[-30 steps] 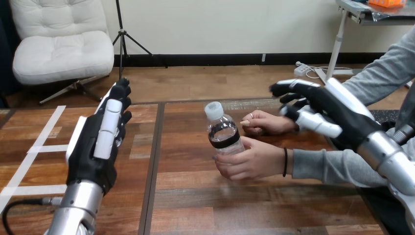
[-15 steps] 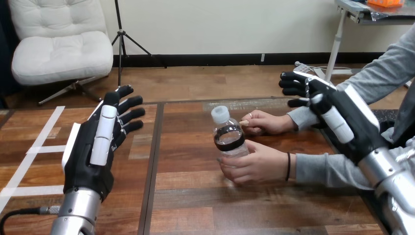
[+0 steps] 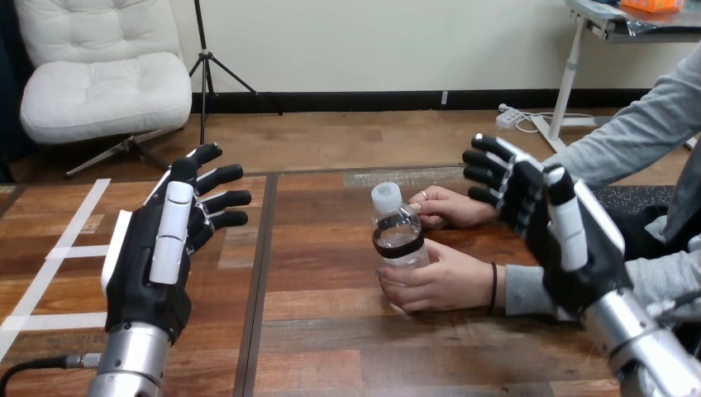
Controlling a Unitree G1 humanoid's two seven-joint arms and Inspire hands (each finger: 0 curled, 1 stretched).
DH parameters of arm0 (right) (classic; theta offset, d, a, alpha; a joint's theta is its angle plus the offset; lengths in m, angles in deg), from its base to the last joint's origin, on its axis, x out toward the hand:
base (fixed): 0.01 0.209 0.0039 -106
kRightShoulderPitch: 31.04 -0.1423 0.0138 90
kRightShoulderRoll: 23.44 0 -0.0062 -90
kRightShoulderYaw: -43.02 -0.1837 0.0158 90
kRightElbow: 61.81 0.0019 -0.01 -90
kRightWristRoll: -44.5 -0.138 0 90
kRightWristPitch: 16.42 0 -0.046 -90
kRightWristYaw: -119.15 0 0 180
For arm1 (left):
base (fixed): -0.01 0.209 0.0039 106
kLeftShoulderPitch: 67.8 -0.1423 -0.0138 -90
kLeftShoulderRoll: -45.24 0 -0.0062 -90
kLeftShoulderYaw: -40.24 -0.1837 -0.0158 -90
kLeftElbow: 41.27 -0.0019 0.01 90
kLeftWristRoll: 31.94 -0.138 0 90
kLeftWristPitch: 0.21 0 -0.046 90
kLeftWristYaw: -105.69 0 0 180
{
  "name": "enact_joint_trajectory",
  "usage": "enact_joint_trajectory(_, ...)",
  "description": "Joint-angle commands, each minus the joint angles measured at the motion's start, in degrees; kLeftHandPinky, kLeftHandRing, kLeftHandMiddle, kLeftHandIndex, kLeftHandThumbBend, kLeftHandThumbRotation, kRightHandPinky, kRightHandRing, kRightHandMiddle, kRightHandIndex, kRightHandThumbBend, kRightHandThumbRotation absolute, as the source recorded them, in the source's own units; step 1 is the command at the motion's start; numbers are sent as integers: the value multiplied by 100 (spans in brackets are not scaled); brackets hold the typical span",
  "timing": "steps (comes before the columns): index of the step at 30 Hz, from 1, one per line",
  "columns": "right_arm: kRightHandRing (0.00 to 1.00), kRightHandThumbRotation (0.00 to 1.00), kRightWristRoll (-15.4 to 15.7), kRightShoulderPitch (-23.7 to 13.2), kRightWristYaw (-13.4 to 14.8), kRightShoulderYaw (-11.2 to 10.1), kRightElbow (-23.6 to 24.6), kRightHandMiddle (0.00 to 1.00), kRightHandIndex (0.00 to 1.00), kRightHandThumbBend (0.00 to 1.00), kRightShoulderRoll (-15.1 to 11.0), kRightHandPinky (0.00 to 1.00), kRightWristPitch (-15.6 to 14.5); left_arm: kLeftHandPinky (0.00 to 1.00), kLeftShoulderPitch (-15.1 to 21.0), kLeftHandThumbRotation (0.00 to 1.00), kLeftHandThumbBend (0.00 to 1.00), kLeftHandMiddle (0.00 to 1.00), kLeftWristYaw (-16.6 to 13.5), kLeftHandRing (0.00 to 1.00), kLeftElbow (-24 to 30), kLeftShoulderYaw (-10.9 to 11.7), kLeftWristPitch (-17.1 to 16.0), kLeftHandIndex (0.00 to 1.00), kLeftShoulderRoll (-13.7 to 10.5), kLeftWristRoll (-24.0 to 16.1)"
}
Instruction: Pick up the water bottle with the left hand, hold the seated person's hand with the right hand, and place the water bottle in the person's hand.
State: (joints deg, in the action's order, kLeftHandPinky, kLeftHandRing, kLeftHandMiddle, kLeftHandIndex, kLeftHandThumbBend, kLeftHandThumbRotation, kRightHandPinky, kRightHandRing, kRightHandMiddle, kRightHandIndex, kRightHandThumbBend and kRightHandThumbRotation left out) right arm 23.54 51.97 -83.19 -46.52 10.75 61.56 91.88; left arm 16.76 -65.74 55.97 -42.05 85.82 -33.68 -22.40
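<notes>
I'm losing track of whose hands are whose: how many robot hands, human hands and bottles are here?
Black-and-white robot hands: 2, left hand, right hand
Person's hands: 2, nearer hand, farther hand
Clear plastic water bottle, white cap: 1
Total: 5

Black left hand point(image 3: 150, 269) and right hand point(image 3: 570, 252), white shells point(image 3: 171, 236), silver forearms point(image 3: 131, 364)

Desk point(image 3: 331, 331) smooth brown wood planks, slight sheen; bottle point(image 3: 398, 230) clear glossy plastic, white cap point(image 3: 385, 197); left robot hand point(image 3: 149, 273) and right robot hand point(image 3: 579, 269) matt black plastic, glossy white shells point(image 3: 169, 236); forearms point(image 3: 124, 368) brushed silver metal.
</notes>
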Motion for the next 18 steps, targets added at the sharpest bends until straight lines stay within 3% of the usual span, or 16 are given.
enact_joint_trajectory(1,94,100,-462,185,126,-188,1441,92,93,96,302,94,-402,66,162,86,63,76,-32,74,130,-85,-717,75,229,12)
enact_joint_trajectory(10,99,100,-550,562,245,-147,2098,98,99,93,579,99,-685,67,4,86,61,76,-56,75,76,-208,-1254,73,388,-153)
enact_joint_trajectory(18,100,100,-523,812,405,-106,2541,100,100,94,776,100,-934,73,-158,90,64,80,-100,78,229,-317,-1294,77,473,-260)
